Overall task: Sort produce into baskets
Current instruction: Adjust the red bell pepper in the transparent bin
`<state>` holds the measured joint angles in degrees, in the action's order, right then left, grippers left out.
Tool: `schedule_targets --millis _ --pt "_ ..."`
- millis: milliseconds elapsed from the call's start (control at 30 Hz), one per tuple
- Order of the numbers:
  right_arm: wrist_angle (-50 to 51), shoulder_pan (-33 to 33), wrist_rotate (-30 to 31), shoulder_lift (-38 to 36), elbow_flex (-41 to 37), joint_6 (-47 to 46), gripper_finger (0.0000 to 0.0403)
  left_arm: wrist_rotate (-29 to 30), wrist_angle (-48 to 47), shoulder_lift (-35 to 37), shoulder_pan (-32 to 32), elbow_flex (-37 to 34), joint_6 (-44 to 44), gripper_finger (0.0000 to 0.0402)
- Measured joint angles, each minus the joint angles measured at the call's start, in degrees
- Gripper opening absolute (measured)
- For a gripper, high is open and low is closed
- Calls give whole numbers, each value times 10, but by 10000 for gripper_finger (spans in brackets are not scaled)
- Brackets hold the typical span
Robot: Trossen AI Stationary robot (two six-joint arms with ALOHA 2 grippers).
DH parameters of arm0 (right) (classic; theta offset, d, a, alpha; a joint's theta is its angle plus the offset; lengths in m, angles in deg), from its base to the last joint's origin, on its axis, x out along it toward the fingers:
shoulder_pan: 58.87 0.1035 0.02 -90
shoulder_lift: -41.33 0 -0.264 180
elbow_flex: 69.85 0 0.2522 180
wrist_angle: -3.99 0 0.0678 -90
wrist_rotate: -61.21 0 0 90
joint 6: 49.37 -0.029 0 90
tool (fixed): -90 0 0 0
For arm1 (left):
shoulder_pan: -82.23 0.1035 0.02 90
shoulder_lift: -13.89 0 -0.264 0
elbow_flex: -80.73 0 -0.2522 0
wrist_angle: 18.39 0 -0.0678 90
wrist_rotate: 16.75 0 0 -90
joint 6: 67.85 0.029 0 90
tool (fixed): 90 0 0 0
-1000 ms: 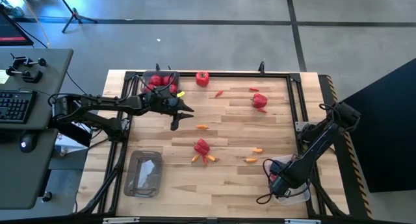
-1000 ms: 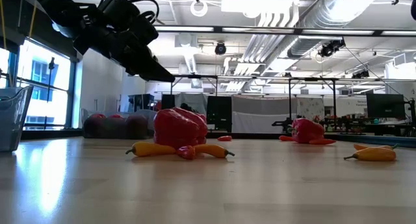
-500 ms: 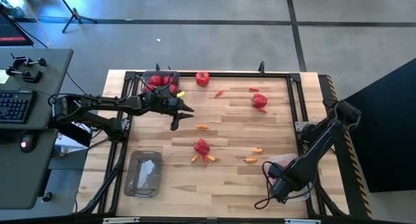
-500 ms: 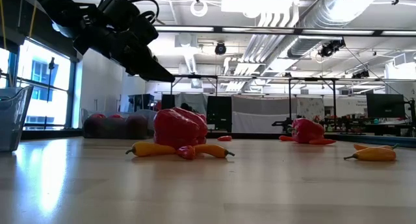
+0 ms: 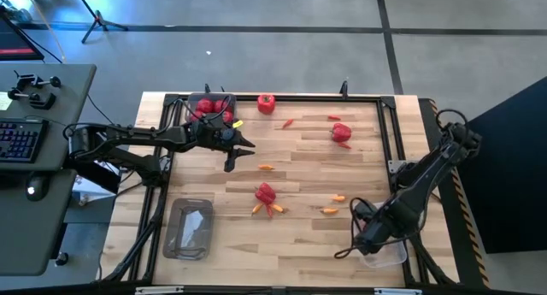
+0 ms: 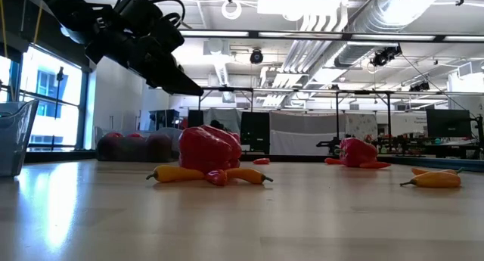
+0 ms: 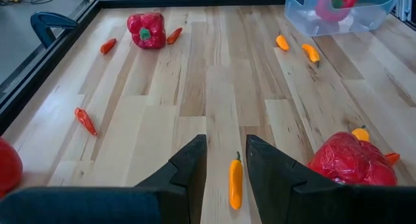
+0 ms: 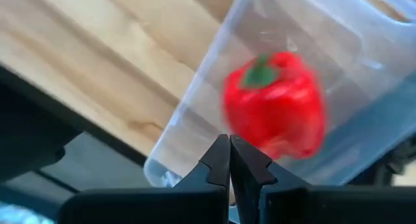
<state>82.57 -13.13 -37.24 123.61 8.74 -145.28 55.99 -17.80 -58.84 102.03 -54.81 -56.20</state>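
My right gripper (image 8: 229, 149) hangs shut over the near right basket (image 8: 188, 130), its fingers pointing down. A red bell pepper (image 8: 276, 113) with a green stem lies in that basket below them. In the high view the arm hides most of this basket (image 5: 391, 257). My left gripper (image 7: 226, 156) hovers open above the table by the far left basket (image 5: 212, 107), which holds round red fruits. A slim orange piece (image 7: 235, 183) lies on the wood just beyond its fingers. More red peppers (image 5: 266, 192) (image 5: 341, 132) (image 5: 266, 103) rest on the table.
A third clear basket (image 5: 190, 228) stands at the near left. Small orange and red pieces (image 5: 329, 210) (image 5: 339, 197) (image 5: 288, 122) are scattered over the table's middle. A black frame (image 5: 389, 150) rims the wooden top. A desk with a keyboard (image 5: 19, 139) stands left of the table.
My right arm has risen from the near right basket and its wrist has rolled. The basket has stayed where it stood.
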Motion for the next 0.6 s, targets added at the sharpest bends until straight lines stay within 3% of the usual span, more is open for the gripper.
schedule_targets --millis 133,267,600 --pt "-16 -3 -1 13 0 30 3 0 0 0 0 0 0 93" --pt "4 -21 -17 33 0 49 31 0 0 0 0 0 0 93" --pt "43 -71 -76 40 0 -55 184 0 -5 0 0 0 -5 93"
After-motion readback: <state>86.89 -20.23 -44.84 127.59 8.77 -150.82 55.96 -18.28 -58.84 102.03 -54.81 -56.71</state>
